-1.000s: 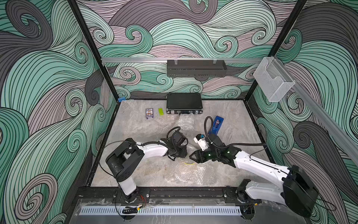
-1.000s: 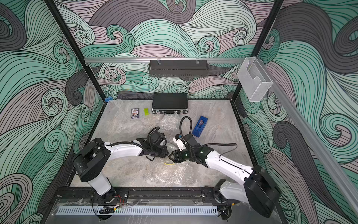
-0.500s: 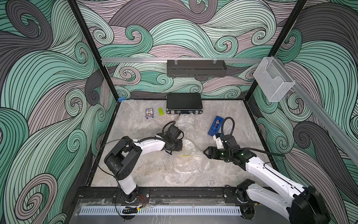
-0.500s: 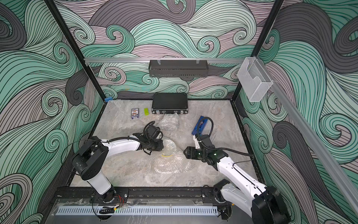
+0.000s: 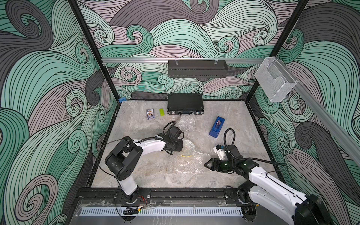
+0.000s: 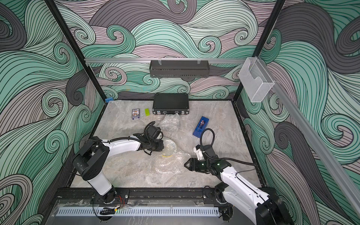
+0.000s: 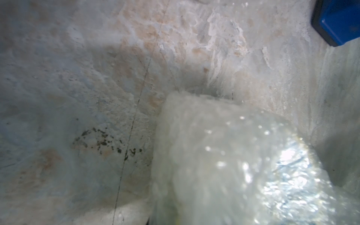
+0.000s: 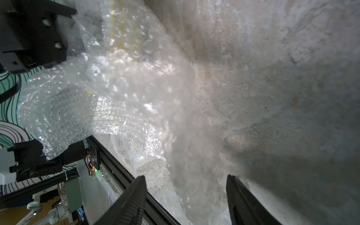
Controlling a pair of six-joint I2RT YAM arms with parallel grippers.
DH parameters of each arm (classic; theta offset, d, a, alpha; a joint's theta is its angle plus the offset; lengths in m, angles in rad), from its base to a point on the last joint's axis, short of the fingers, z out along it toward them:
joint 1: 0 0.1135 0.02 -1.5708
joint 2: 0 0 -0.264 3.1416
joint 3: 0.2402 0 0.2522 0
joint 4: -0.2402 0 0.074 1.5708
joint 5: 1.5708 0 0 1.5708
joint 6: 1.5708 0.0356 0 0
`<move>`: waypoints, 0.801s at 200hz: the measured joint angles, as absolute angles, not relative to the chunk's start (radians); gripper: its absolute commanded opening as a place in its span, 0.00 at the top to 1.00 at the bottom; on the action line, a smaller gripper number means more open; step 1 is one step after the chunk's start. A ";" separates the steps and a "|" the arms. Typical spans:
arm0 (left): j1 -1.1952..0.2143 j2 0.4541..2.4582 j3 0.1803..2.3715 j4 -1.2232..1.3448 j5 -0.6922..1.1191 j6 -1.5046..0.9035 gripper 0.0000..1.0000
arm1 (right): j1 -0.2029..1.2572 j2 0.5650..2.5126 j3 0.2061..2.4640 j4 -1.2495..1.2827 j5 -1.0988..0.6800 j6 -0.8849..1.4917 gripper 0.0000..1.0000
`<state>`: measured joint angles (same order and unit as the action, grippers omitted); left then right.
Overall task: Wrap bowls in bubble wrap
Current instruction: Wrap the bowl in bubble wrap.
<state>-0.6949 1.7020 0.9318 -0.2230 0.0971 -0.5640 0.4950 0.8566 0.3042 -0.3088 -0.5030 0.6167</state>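
A bowl (image 5: pixel 188 149) (image 6: pixel 169 148) with a yellow rim lies mid-table under clear bubble wrap (image 5: pixel 185 165) (image 6: pixel 167 165), which spreads toward the front. My left gripper (image 5: pixel 180 147) (image 6: pixel 160 146) sits at the bowl's left edge. The left wrist view shows wrap (image 7: pixel 224 165) rising over the hidden fingers, so the gripper looks shut on the wrap. My right gripper (image 5: pixel 205 165) (image 6: pixel 185 165) (image 8: pixel 186 177) is at the sheet's right edge. It is open, with a blurred fold of wrap (image 8: pixel 116 87) between its fingers.
A second crumpled bubble-wrap bundle (image 5: pixel 187 123) lies behind the left gripper. A black case (image 5: pixel 185 104) stands at the back, with a card box (image 5: pixel 150 114) and a green piece (image 5: pixel 161 112) to its left. A blue box (image 5: pixel 217 127) lies at right. The black front rail (image 5: pixel 175 192) runs along the near edge.
My right gripper has drawn back from the bowl, rightward and toward the front, to the sheet's edge. The left gripper has stayed by the bowl, and wrap now lies over it.
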 measured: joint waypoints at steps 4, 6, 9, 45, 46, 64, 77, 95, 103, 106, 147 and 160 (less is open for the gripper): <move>-0.694 1.702 0.932 -0.223 0.097 -0.564 0.85 | 0.495 0.846 0.303 -0.303 -0.506 0.620 0.41; -0.694 1.702 0.932 -0.222 0.097 -0.564 0.85 | 0.495 0.842 0.303 -0.300 -0.509 0.620 0.44; -0.694 1.702 0.931 -0.222 0.098 -0.564 0.85 | 0.495 0.834 0.302 -0.295 -0.511 0.621 0.47; -0.692 1.703 0.919 -0.200 0.109 -0.564 0.85 | 0.495 0.814 0.314 -0.217 -0.561 0.636 0.76; -0.691 1.704 0.919 -0.199 0.109 -0.564 0.85 | 0.495 0.815 0.315 -0.215 -0.562 0.638 0.77; -0.689 1.709 0.919 -0.188 0.118 -0.564 0.85 | 0.496 0.856 0.347 -0.185 -0.588 0.637 0.89; -0.689 1.711 0.918 -0.180 0.123 -0.564 0.86 | 0.498 0.896 0.381 -0.168 -0.604 0.636 0.92; -0.689 1.711 0.910 -0.166 0.131 -0.565 0.88 | 0.509 0.967 0.442 -0.146 -0.619 0.636 0.96; -0.689 1.711 0.906 -0.157 0.135 -0.565 0.88 | 0.518 0.998 0.467 -0.132 -0.622 0.636 0.96; -0.689 1.711 0.905 -0.155 0.136 -0.565 0.88 | 0.521 1.008 0.477 -0.129 -0.622 0.639 0.97; -0.690 1.711 0.890 -0.123 0.148 -0.565 0.90 | 0.598 1.215 0.645 -0.081 -0.617 0.636 0.99; -0.692 1.711 0.885 -0.112 0.150 -0.565 0.90 | 0.616 1.290 0.701 -0.067 -0.604 0.636 0.99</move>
